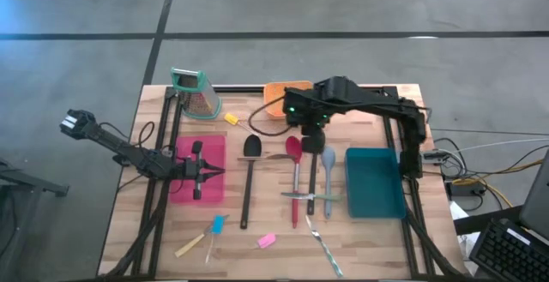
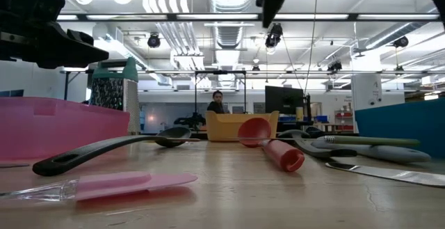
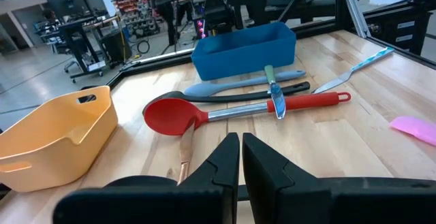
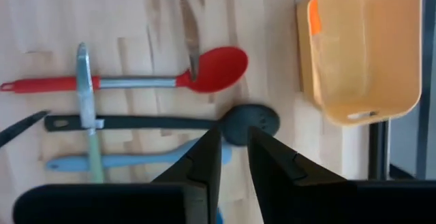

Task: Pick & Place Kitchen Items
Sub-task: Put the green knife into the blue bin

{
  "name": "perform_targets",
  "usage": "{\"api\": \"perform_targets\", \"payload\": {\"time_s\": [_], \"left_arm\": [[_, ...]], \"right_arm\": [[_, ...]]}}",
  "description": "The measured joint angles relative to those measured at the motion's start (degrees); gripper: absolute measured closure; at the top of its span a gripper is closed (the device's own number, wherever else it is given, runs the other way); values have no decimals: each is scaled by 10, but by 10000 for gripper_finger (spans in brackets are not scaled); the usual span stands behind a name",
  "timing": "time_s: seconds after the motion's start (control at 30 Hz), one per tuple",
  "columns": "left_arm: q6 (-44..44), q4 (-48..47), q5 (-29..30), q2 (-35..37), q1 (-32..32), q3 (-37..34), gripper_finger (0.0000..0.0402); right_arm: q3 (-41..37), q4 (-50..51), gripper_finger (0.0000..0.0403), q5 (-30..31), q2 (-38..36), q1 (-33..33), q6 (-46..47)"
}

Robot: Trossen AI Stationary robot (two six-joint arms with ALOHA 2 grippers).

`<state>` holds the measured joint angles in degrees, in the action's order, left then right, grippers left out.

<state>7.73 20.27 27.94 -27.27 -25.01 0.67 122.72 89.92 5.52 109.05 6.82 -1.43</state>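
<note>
A red spoon, a dark grey spoon and a pale-blue spoon lie side by side on the table, with a green-handled knife lying across them. A black spoon lies to their left. My right gripper hangs above the spoons' bowl ends, pointing down and slightly open; its fingers frame the dark spoon's bowl without touching it. My left gripper hovers shut and empty over a pink tray; it also shows in its wrist view.
A teal bin stands right of the spoons, an orange tub at the far edge and a grater at the far left. A yellow tool, a blue-tipped tool, a pink tool and slim metal cutlery lie loose.
</note>
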Motion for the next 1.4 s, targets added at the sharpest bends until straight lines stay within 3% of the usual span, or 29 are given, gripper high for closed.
{"api": "perform_targets", "payload": {"time_s": [0.37,0.77,1.07,1.4], "left_arm": [[0,0,0,0,0,0,378],[0,0,0,0,0,0,378],[0,0,0,0,0,0,378],[0,0,0,0,0,0,378]], "right_arm": [[-236,-116,364,0,-126,-100,70],[-420,-285,332,0,-171,-213,111],[-512,-407,302,0,-152,-235,134],[-558,-415,261,0,-139,-235,171]]}}
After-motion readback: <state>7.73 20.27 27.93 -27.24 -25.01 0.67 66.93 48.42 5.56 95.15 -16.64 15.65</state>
